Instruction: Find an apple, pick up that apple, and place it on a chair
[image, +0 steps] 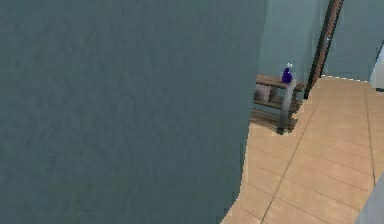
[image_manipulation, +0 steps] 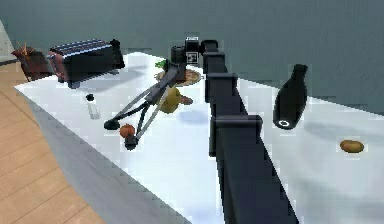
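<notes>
My pincer (image_manipulation: 120, 132) reaches out over the white table (image_manipulation: 65, 95). Its two thin fingers (image_manipulation: 135, 107) point away from my arm (image_manipulation: 235, 140), toward the arm side view's left and a bit down.

Right at the finger ends lies a small round reddish ball (image_manipulation: 127, 131). I think it is the apple, because it is round and red, but it is very small to see. It sits on the table between the two finger ends, so it is just ahead of my pincer and not off to one side. It is round, so it has no long side to line up with.

By the pincer's dark body lies a yellow lump (image_manipulation: 172, 100). I cannot tell what it is.

I cannot tell if my pincer is wide or tight. I cannot tell if it has hold of the ball or even touches it, since the ball rests on the table.

My guess is that the next move is to lift straight up and see if the ball comes too.
</notes>
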